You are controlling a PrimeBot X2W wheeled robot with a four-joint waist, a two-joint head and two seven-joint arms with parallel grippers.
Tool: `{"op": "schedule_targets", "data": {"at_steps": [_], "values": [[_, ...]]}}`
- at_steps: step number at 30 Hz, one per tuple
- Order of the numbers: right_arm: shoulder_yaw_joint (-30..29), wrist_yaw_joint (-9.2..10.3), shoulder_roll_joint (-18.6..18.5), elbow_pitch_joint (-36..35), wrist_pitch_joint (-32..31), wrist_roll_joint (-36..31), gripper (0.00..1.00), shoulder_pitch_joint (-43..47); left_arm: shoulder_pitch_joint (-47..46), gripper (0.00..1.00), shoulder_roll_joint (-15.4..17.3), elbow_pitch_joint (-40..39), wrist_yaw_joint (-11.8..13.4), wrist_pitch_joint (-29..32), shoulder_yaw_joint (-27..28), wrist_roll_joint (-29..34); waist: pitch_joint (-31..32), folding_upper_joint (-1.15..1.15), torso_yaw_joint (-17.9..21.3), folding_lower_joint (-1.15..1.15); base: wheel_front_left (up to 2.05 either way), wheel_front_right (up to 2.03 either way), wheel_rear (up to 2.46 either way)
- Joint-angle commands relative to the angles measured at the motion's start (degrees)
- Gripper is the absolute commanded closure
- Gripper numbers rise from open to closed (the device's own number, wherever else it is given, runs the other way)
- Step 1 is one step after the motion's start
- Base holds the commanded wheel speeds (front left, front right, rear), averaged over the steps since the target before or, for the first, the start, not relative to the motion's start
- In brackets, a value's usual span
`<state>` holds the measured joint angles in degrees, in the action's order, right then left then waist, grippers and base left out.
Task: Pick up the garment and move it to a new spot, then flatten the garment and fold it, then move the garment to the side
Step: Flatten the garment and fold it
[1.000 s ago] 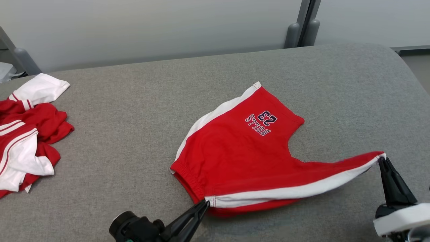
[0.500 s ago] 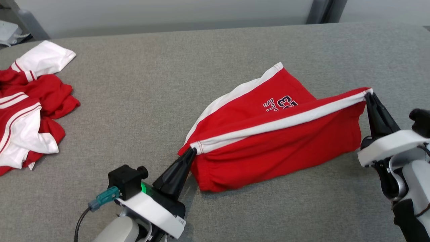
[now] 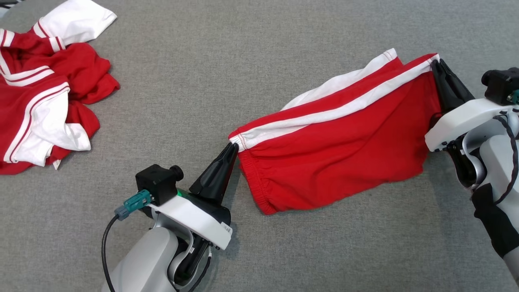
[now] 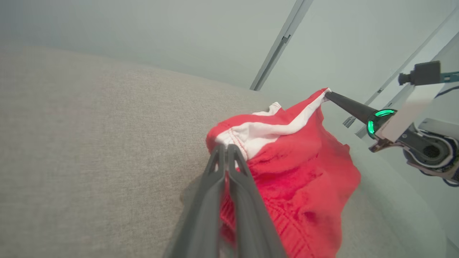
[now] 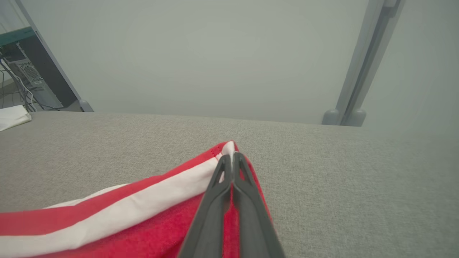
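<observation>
The garment [image 3: 336,142] is a pair of red shorts with a white side stripe, lifted and stretched between my two grippers so that it folds over itself. My left gripper [image 3: 234,145] is shut on the waistband corner at the garment's left end, seen up close in the left wrist view [image 4: 226,146]. My right gripper [image 3: 436,63] is shut on the leg-hem corner at the far right, also pinched in the right wrist view [image 5: 232,154]. In the left wrist view the garment [image 4: 297,172] hangs down onto the grey surface. The lower fold hides the printed side.
A heap of red and white clothes [image 3: 40,89] lies at the far left of the grey padded table [image 3: 202,81]. Behind the table stand a pale wall and a grey post [image 5: 362,71]. A computer case [image 5: 28,75] sits at the back left.
Both grippers have carried their corners away from me over the garment, folding it in half and covering the print. The head camera has tilted down.
</observation>
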<state>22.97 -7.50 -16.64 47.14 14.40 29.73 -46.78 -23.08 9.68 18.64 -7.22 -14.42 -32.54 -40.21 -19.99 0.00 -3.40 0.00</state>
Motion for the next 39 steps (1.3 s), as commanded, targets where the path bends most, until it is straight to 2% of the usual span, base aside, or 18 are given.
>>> {"op": "schedule_targets", "data": {"at_steps": [1, 15, 31, 33, 34, 35, 36, 37, 38, 39], "values": [[1.32, 0.01, -0.68, 0.13, 0.60, 0.66, 1.00, -1.45, -1.97, 1.00, 0.50, -0.87, 0.41, -0.57, 2.27, 0.45, -0.48, 0.00, -0.88, 0.00, 0.00, 0.00, 0.00], [7.16, 0.01, -0.95, 9.28, 0.60, 3.55, 1.00, -8.89, -5.23, 1.00, -1.00, 0.01, 0.87, 1.51, 0.35, 0.13, -3.13, 0.00, -4.10, 0.00, 0.00, 0.00, 0.00], [5.72, 0.01, -0.94, 11.99, 0.60, 2.73, 1.00, -9.68, -6.82, 1.00, -1.60, 3.01, 4.42, 2.59, -0.02, 1.01, -3.81, 0.00, -5.49, 0.00, 0.00, 0.00, 0.00], [5.50, 0.01, -0.83, 11.94, 0.60, 2.74, 0.82, -9.58, -6.97, 1.00, -1.70, 3.23, 4.49, 2.65, -0.16, 1.01, -3.73, 0.00, -5.56, 0.00, 0.00, 0.00, 0.00], [5.44, 0.01, -0.74, 11.89, 0.60, 2.77, 0.76, -9.49, -7.00, 1.00, -1.74, 3.34, 4.51, 2.66, -0.24, 1.00, -3.67, 0.00, -5.58, 0.00, 0.00, 0.00, 0.00], [5.64, 0.01, -0.49, 11.70, 0.60, 2.92, 0.59, -9.30, -7.09, 1.00, -1.81, 3.56, 4.39, 2.64, -0.47, 1.01, -3.54, 0.00, -5.61, 0.00, 0.00, 0.00, 0.00], [5.74, 0.01, -0.39, 11.57, 0.60, 2.97, 0.54, -9.28, -7.16, 0.89, -1.85, 3.79, 4.37, 2.68, -0.59, 1.03, -3.48, 0.00, -5.58, 0.00, 0.00, 0.00, 0.00], [5.89, 0.01, -0.24, 11.34, 0.60, 3.00, 0.50, -9.26, -7.25, 0.71, -1.90, 4.07, 4.36, 2.69, -0.66, 1.00, -3.38, 0.00, -5.52, 0.00, 0.00, 0.00, 0.00], [6.00, 0.01, -0.10, 11.04, 0.60, 3.07, 0.12, -9.20, -7.36, 0.14, -1.93, 4.43, 4.42, 2.74, -0.73, 1.03, -3.22, 0.00, -5.42, 0.00, 0.00, 0.00, 0.00], [6.07, 0.01, -0.03, 10.80, 0.60, 3.13, 0.00, -9.14, -7.48, 0.03, -1.97, 4.83, 4.47, 2.88, -0.84, 1.05, -3.07, 0.00, -5.31, 0.00, 0.00, 0.00, 0.00]]}}
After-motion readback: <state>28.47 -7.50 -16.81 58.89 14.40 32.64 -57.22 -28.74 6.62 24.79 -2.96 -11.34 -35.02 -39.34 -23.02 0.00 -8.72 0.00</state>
